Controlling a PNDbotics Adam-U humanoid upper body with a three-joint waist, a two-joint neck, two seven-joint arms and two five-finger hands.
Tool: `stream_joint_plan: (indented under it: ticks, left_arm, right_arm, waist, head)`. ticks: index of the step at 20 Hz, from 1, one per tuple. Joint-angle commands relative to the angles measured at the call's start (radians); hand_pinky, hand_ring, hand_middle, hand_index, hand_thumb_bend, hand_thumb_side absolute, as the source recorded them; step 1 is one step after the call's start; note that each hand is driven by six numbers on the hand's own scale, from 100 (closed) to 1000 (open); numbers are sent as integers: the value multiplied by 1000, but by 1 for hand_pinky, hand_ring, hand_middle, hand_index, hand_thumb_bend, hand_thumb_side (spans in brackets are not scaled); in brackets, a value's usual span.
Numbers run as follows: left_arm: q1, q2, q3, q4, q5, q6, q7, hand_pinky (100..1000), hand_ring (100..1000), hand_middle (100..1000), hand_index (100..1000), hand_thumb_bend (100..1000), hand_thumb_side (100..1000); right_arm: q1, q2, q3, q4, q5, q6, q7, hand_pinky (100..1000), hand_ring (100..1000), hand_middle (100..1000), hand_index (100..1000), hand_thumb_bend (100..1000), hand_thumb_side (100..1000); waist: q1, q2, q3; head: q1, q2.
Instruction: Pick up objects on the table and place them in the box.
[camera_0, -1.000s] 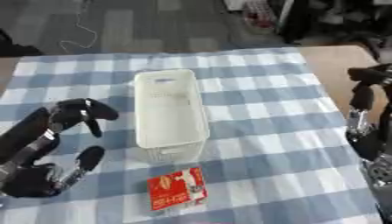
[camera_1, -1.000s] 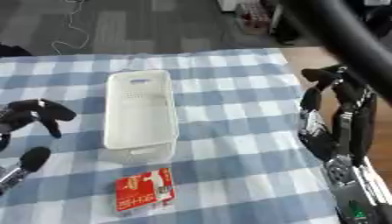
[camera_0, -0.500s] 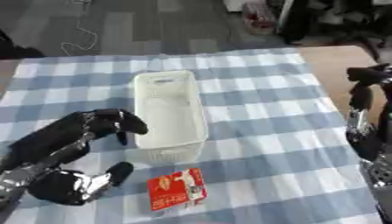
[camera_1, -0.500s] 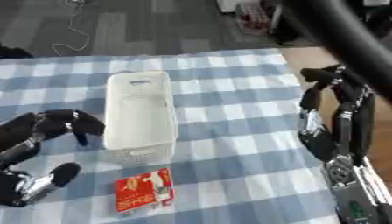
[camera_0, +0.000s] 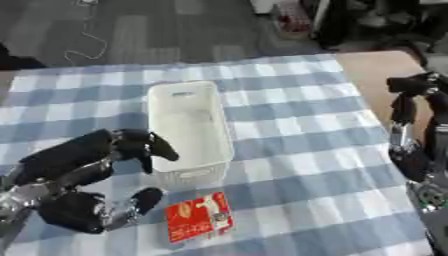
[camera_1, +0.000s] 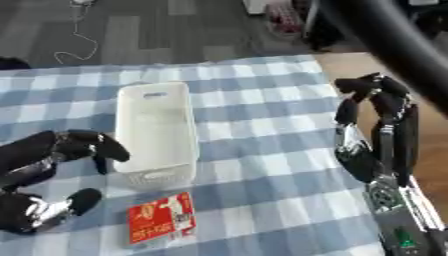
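- The box is a white, long bin sitting on the checked cloth of the desk, roughly mid-desk, and it looks empty as far as I can tell.
- Only one thing to pick up that I can see: a flat red packet, lying on the cloth just in front of the box's near end, not touching it.
- Left hand hangs low just left of the packet, fingers curved and spread from the thumb, holding nothing. My guess is it's shaped like that to come in on the packet from the side.
- The upper fingers sit right by the box's left wall, so a sideways reach could nudge the box.
- Right hand is parked upright at the right edge of the desk, well clear, fingers bent at the top and nothing in them. Looks idle, probably kept out of the way.
- Packet's flat on cloth, so getting under an edge is likely the tricky bit.
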Motion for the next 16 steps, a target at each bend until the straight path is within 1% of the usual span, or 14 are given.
stream_joint_plan:
  ticks: [1, 4, 5, 6, 7, 9, 12, 16]
  left_arm:
    - [-19, -2, 1, -13, 26, 12, -19, 595, 569, 763, 864, 142, 1000]
    - [-19, -4, -6, -13, 38, 31, -46, 598, 581, 773, 871, 144, 1000]
    - [-20, -5, -8, -13, 42, 35, -56, 599, 585, 779, 874, 143, 1000]
    - [-22, -6, -10, -13, 45, 39, -66, 599, 585, 778, 873, 144, 1000]
    - [-24, -6, -11, -13, 47, 41, -75, 598, 587, 784, 877, 143, 1000]
    - [-31, -6, -14, -13, 51, 45, -93, 600, 590, 788, 884, 143, 1000]
    - [-37, -8, -17, -13, 51, 50, -124, 601, 592, 793, 890, 144, 1000]
    - [-38, -11, -19, -13, 57, 56, -152, 511, 553, 775, 891, 143, 1000]
  right_arm:
    - [-3, -23, -3, -16, -2, -1, 12, 360, 343, 497, 661, 100, 903]
    - [-2, -22, 1, -16, 7, -4, 33, 357, 342, 497, 642, 100, 912]
    - [-2, -22, 1, -16, 12, -5, 41, 347, 335, 476, 619, 100, 904]
    - [-2, -21, 1, -16, 17, -6, 49, 349, 336, 481, 623, 100, 905]
    - [0, -21, 1, -16, 24, -5, 60, 339, 331, 468, 605, 100, 913]
    - [3, -23, 5, -16, 49, 3, 121, 336, 333, 477, 606, 100, 925]
    - [1, -22, 12, -16, 70, 8, 202, 334, 333, 480, 606, 100, 928]
    - [-3, -20, 13, -16, 72, 4, 235, 334, 333, 484, 602, 100, 930]
  waist:
    - [4, -10, -1]
    - [3, -9, -2]
    - [2, -9, -1]
    - [1, -9, -1]
    - [1, -9, -1]
    - [0, -9, 0]
    - [1, -9, 1]
    - [2, -8, -1]
  head:
    - [-8, -3]
    - [-3, -3]
    - [-11, -3]
    - [-20, -3]
    - [-29, -3]
    - [-44, -3]
    - [-52, -3]
    - [-62, -3]
